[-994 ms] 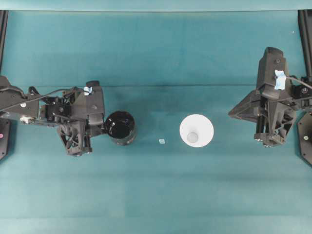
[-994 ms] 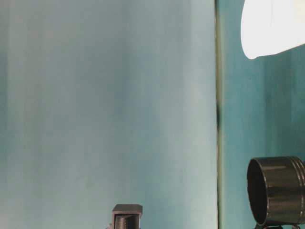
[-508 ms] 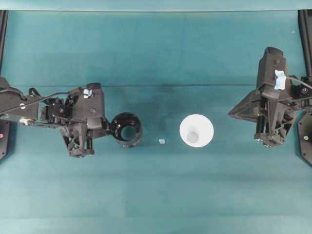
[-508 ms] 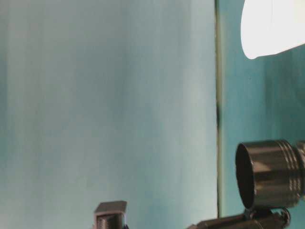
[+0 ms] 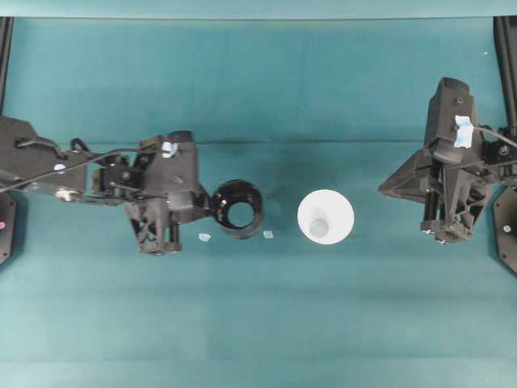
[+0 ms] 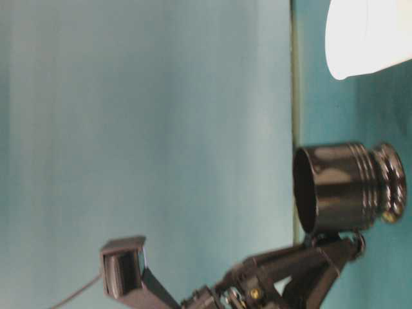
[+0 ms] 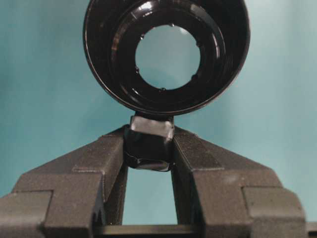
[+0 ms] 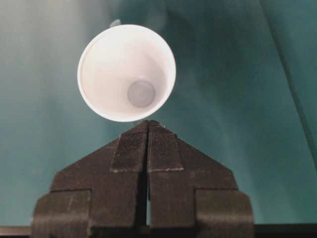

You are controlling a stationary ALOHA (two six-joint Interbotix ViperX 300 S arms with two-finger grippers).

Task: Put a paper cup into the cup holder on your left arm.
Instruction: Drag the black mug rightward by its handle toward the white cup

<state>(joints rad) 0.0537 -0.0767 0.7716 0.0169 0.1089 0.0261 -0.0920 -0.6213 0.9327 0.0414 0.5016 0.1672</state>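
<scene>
My left gripper [image 7: 148, 148] is partly closed, fingers [image 7: 106, 163] pinching the taped handle tab of the cup holder [image 5: 237, 209]. The holder hangs off the fingertips, glossy black, mouth up in the overhead view. My right gripper [image 8: 147, 144] has its jaws pressed flat together, holding nothing, tips pointing at the paper cup [image 5: 325, 217] but apart from it.

Paper cup stands upright on the teal table [image 5: 258, 323], mouth up, between my two arms, just to the right of the holder and not touching it. Two small pale scraps lie on the table: one [image 5: 204, 237] just left of the holder, the other [image 5: 268, 234] between holder and cup. Nothing else lies between the holder and the cup.

View differences: the left wrist view looks straight through the holder, showing teal cloth through a round opening in its base, which the overhead also shows. The table-level view, turned sideways, shows the holder [image 6: 344, 187] clear of the surface, ribbed near its base, with the cup's white wall [image 6: 367, 35] at the top corner. The right wrist view shows the cup's inside [image 8: 127, 72], empty.
</scene>
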